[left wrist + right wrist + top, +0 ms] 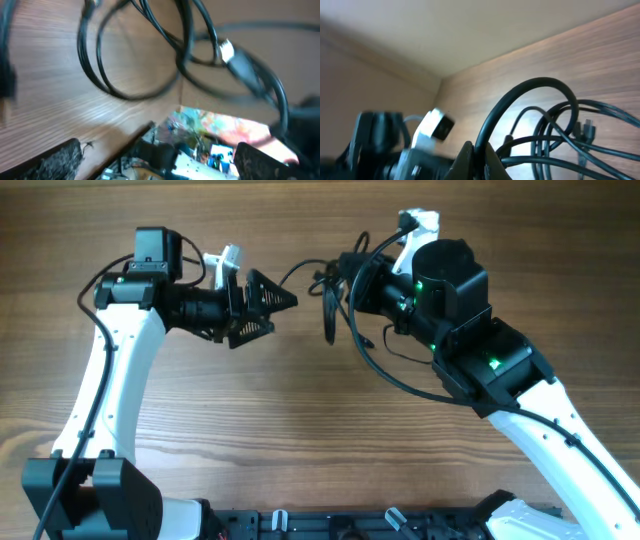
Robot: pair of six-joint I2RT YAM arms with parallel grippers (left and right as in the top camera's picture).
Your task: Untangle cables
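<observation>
The right gripper (338,280) is clamped on the tangle of thin black cables (328,310), its fingers pressed together around one arching strand in the right wrist view (540,82). From that grip the bundle hangs as a narrow loop well above the brown wood-grain table (300,430). More strands fan out behind it, and one ends in a small dark plug (585,131).

The left gripper (280,310) faces the bundle from the other side. Its two dark fingers (55,160) are spread wide apart with nothing between them, close to the cords but not touching them. Its camera looks onto two overlapping cable loops (130,96) and a plug with a pale metal tip (227,50), which is blurred.

A thicker black lead of the right arm (390,375) sweeps in a wide curve beside and below the bundle, crowding that side.

Both arms reach in from the near edge and bend inward, so their wrists are level and point at each other across the table's middle. Each carries a white camera mount (228,258).

Bare wood lies open in front of the grippers, between the two arms and towards the far edge. A plain beige wall (420,30) closes off the table beyond the left arm.
</observation>
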